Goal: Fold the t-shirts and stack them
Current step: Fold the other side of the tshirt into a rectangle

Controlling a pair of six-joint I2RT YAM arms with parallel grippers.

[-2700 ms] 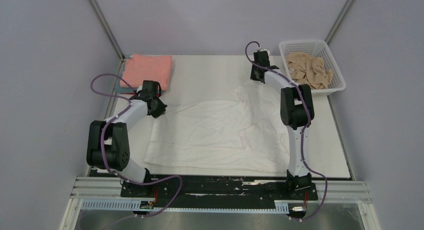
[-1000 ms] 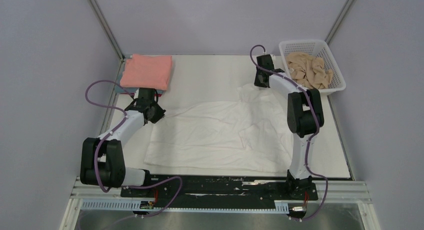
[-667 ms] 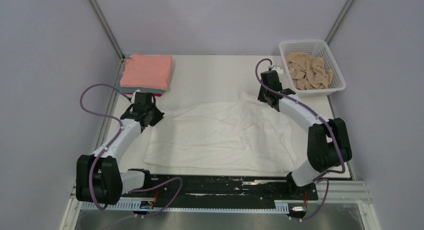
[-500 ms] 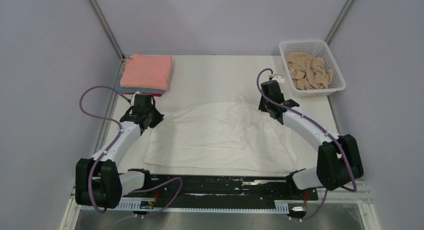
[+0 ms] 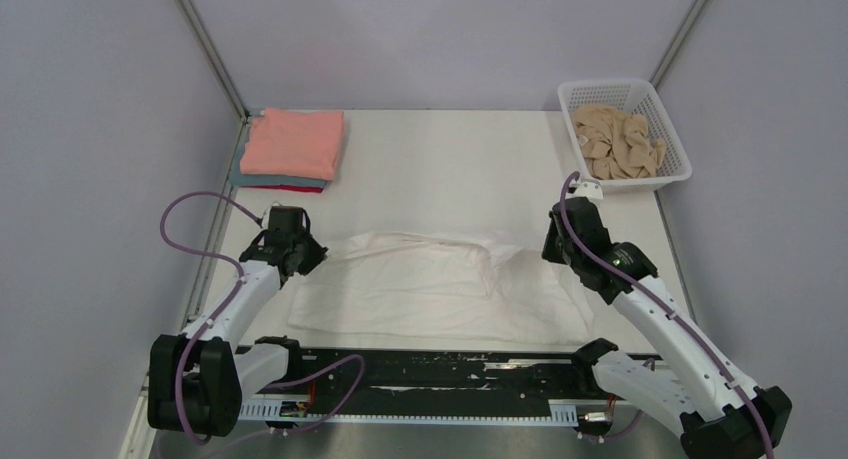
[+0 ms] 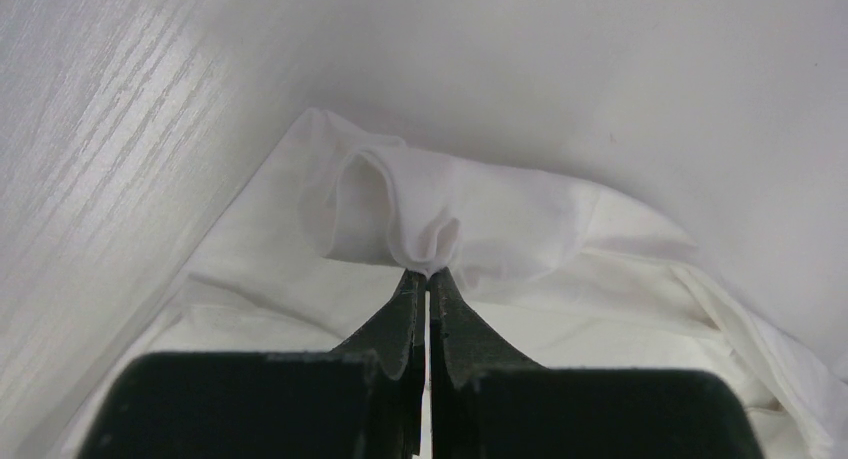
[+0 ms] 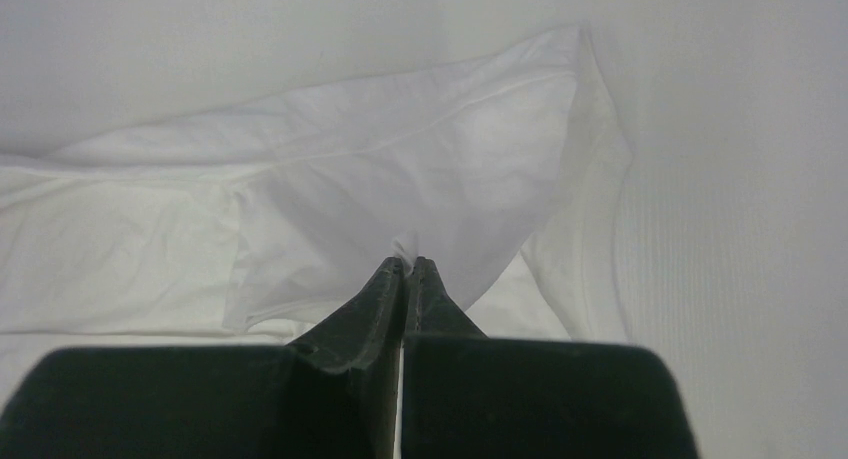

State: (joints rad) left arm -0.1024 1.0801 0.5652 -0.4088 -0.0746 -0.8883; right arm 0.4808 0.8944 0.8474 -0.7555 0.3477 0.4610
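Observation:
A large white t-shirt lies across the near half of the table, its far part folded over toward me. My left gripper is shut on its left edge; the pinched cloth shows at the fingertips in the left wrist view. My right gripper is shut on its right edge, with the cloth bunched at the tips in the right wrist view. A salmon-pink folded shirt tops a stack at the far left, over teal and red ones. A tan shirt lies crumpled in the basket.
The white mesh basket stands at the far right corner. The table's far middle shows bare white surface. A black rail runs along the near edge by the arm bases. Grey walls close in the sides and back.
Both grippers have pulled toward the near edge with the white shirt's far edge in them, folding its far part over the near part. The right arm has swung up and out to the right.

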